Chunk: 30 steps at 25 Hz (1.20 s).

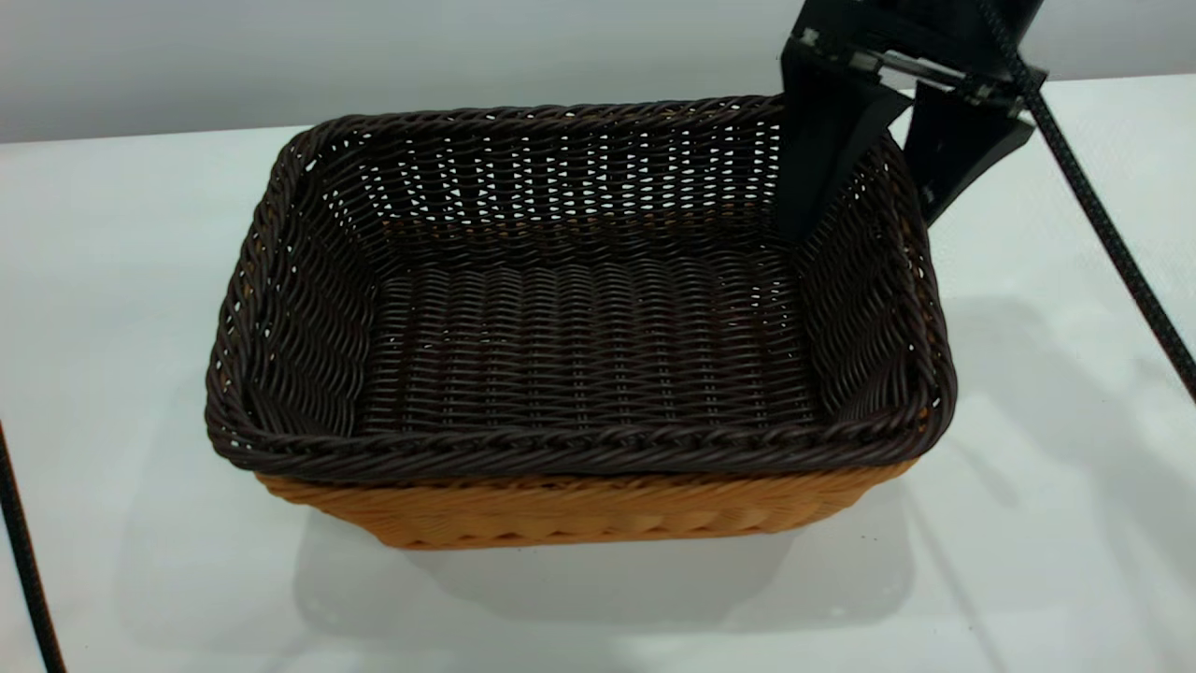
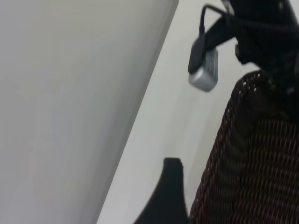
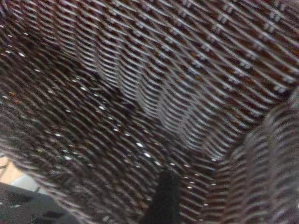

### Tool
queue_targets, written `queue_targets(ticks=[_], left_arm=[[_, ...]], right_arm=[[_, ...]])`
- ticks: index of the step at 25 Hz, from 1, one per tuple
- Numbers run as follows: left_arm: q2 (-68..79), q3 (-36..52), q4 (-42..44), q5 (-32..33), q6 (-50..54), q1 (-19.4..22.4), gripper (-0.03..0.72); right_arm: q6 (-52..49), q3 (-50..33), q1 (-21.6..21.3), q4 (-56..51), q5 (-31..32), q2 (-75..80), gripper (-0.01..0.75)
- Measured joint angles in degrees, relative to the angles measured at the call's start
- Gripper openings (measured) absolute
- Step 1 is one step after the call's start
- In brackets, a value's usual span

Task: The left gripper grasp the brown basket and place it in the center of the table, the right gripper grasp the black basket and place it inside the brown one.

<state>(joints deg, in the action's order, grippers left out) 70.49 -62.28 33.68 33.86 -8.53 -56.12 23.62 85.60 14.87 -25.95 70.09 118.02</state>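
The black basket (image 1: 579, 308) sits nested in the brown basket (image 1: 579, 509); the right tool (image 1: 874, 201) straddles its far-right rim, fingers parted.

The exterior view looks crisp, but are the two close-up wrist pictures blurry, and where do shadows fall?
Exterior view: sharp; the black basket, nested in the brown basket, casts soft shadows on the table in front and to the right, by the right gripper. Left wrist view: soft focus throughout. Right wrist view: weave smeared, with bright specks showing through the gaps.
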Motion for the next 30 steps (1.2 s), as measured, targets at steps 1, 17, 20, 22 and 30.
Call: queue_targets(ticks=[1,17,20,22,30], left_arm=[[0.0,0.0,0.2,0.1,0.0,0.0,0.627],[0.0,0.0,7.5,3.7,0.0,0.0,0.627],[0.0,0.0,7.5,7.5,0.1,0.0,0.626],[-0.1,0.0,7.4,10.8,1.8,0.0,0.614],[-5.0,0.0,6.2,23.0,14.6,0.0,0.43]], right_arm=[[-0.9,0.0,0.0,1.4,0.0,-0.1,0.654],[-4.7,0.0,0.0,6.0,0.0,-8.3,0.654],[-3.3,0.0,0.0,3.6,0.0,-11.8,0.627],[-2.7,-0.1,0.0,1.5,0.0,-13.9,0.577],[-3.3,-0.1,0.0,0.6,0.0,-21.3,0.219]])
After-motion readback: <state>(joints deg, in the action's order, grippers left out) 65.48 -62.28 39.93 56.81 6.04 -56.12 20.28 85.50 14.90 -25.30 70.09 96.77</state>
